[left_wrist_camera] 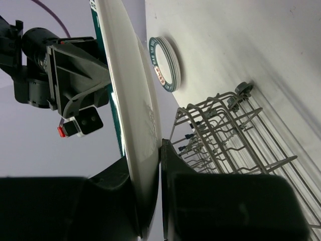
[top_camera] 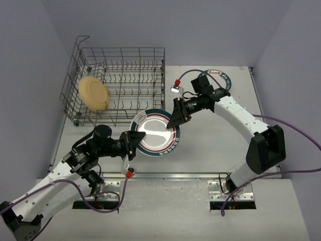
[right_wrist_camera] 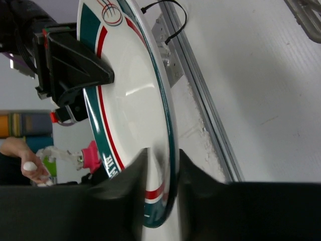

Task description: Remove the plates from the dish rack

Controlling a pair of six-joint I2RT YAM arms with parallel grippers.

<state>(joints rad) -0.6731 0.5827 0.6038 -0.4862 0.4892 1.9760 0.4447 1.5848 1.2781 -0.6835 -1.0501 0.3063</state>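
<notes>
A white plate with a teal and red rim [top_camera: 155,134] hangs above the table in front of the dish rack [top_camera: 123,48], held between both arms. My left gripper [top_camera: 134,140] is shut on its left edge; in the left wrist view the plate [left_wrist_camera: 130,90] is pinched edge-on at my gripper [left_wrist_camera: 160,165]. My right gripper [top_camera: 176,118] straddles the opposite rim, jaws close against it; the right wrist view shows the plate [right_wrist_camera: 130,85] at my gripper [right_wrist_camera: 161,165]. A tan plate [top_camera: 93,93] stands upright in the rack's left end.
A stack of teal-rimmed plates [top_camera: 220,75] lies on the table at the back right, also in the left wrist view [left_wrist_camera: 164,63]. The rack's wire tines [left_wrist_camera: 235,130] stand just behind the held plate. A metal rail [right_wrist_camera: 200,95] runs along the table's near edge.
</notes>
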